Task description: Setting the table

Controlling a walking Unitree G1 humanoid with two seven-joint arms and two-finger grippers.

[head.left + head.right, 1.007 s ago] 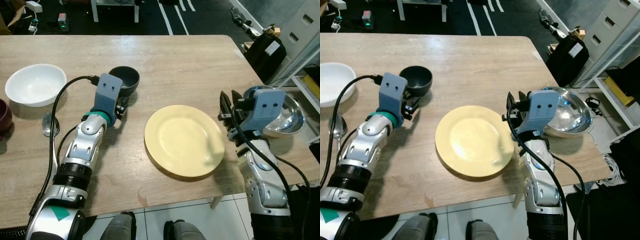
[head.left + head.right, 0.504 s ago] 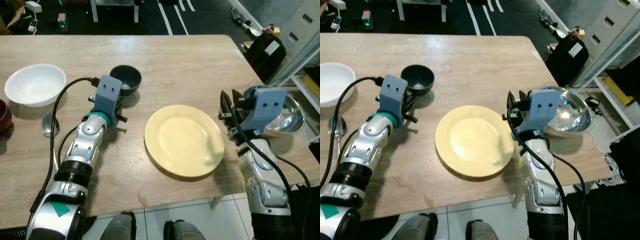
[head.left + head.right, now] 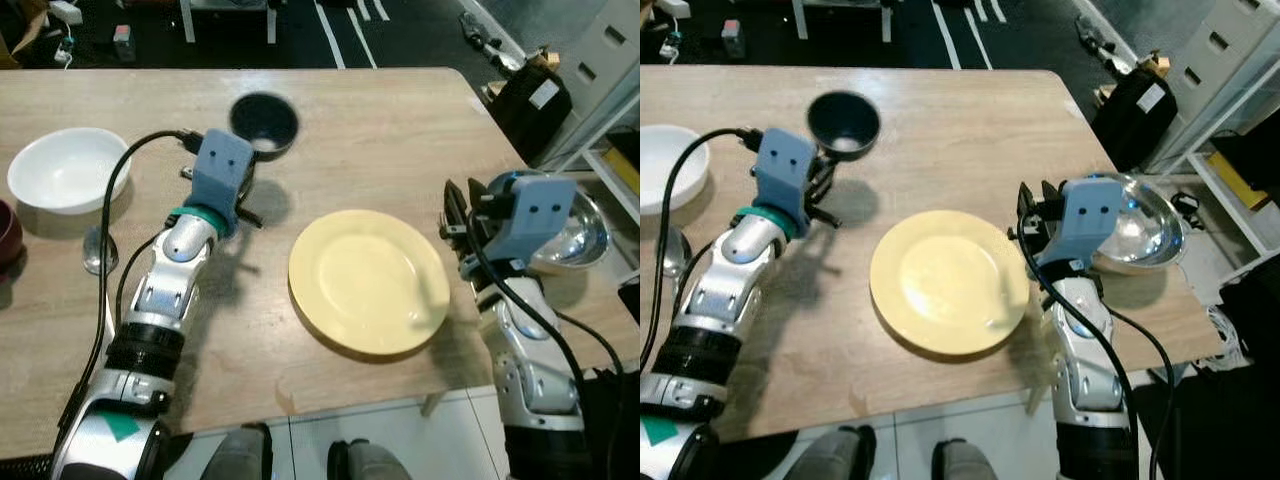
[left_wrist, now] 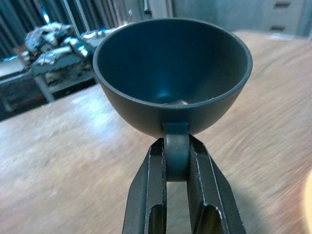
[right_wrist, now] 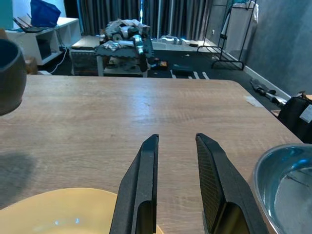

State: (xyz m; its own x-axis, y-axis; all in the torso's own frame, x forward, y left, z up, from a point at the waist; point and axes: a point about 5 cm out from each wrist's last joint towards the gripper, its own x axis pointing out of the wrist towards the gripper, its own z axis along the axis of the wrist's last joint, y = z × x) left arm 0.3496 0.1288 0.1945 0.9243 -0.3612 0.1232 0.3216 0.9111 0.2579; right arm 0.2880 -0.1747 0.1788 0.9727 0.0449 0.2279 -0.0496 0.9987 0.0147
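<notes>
We're partway through this table setting, by the look of it. The yellow plate [image 3: 368, 281] lies flat near the table's front edge, and we judge that place is laid. The dark bowl [image 3: 264, 124] is up off the wooden table [image 3: 400, 130], its shadow falling on the wood beneath, so we reckon it has yet to be set down. Our left gripper [image 4: 176, 161] has its fingers clamped on the bowl below its rim, the bowl riding upright just beyond the fingertips, behind and left of the plate. Our right gripper [image 5: 177, 161] hovers at the plate's right edge, fingers apart, holding nothing. Left to place, we'd say: the white bowl [image 3: 66, 169] and spoon [image 3: 95, 250] at the far left, and the steel bowl [image 3: 1132, 232] behind the right arm.
</notes>
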